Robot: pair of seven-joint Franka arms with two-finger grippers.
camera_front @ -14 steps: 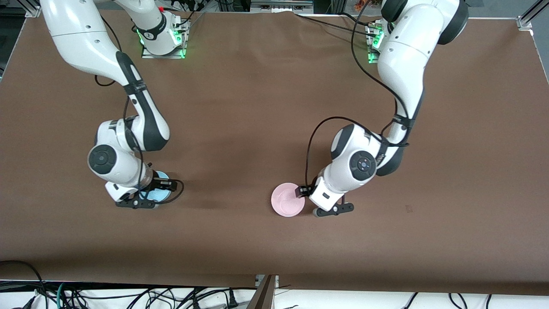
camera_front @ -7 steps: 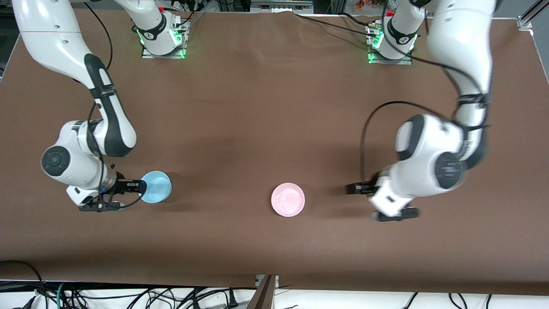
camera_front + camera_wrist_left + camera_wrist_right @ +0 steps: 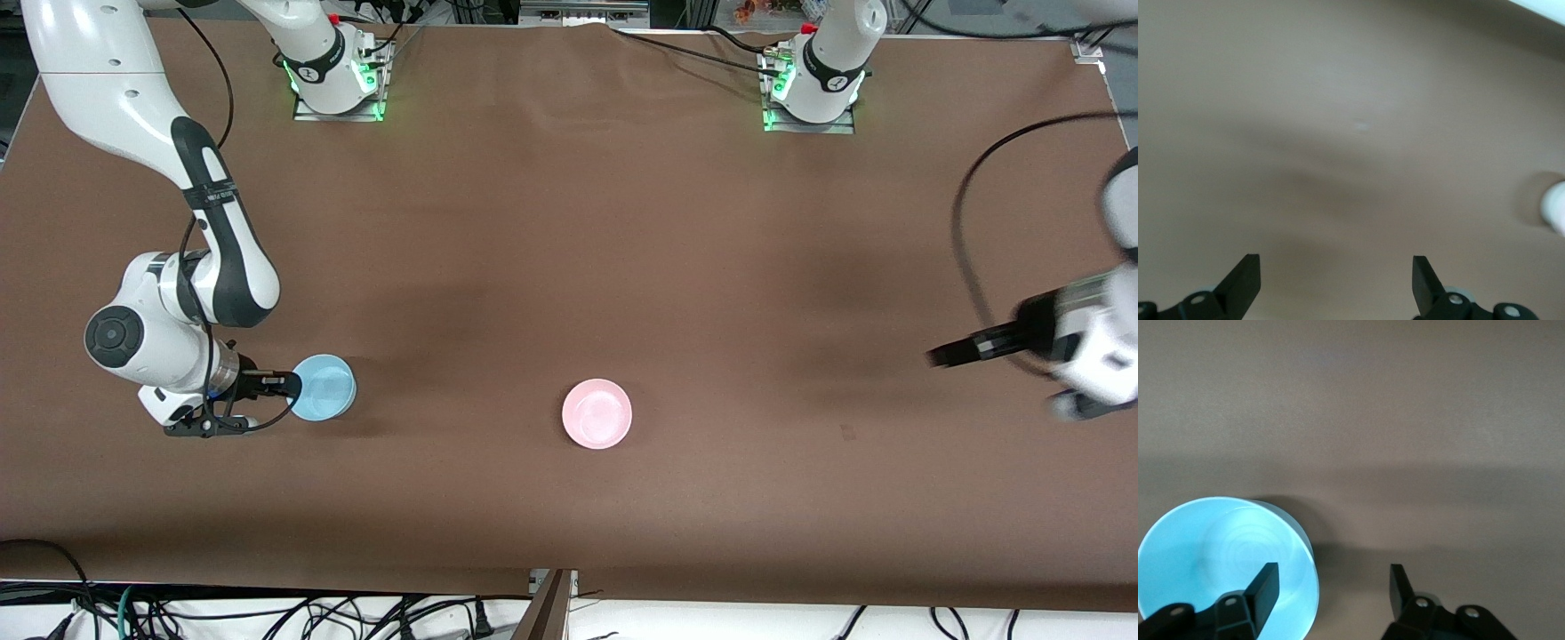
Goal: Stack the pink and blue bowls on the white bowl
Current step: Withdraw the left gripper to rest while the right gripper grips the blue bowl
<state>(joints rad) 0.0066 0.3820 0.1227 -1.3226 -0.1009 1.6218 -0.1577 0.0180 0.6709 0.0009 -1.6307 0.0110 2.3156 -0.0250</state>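
The light blue bowl (image 3: 325, 387) stands on the table toward the right arm's end. My right gripper (image 3: 290, 385) is open at its rim; in the right wrist view (image 3: 1335, 587) one finger (image 3: 1263, 582) is over the blue bowl (image 3: 1218, 560) and the other is outside it. The pink bowl (image 3: 597, 413) stands alone near the table's middle. My left gripper (image 3: 941, 356) is open and empty over bare table at the left arm's end (image 3: 1336, 280). No white bowl shows in the front view. A white rounded thing (image 3: 1555, 208) at the edge of the left wrist view cannot be identified.
The brown table (image 3: 551, 249) carries the two arm bases (image 3: 338, 80) (image 3: 813, 84) along the edge farthest from the front camera. Cables hang below the edge nearest that camera. A pale strip past the table edge (image 3: 1545, 8) shows in the left wrist view.
My left arm has swung away from the pink bowl to the left arm's end of the table. My right gripper drew back from over the blue bowl to its rim, then held still.
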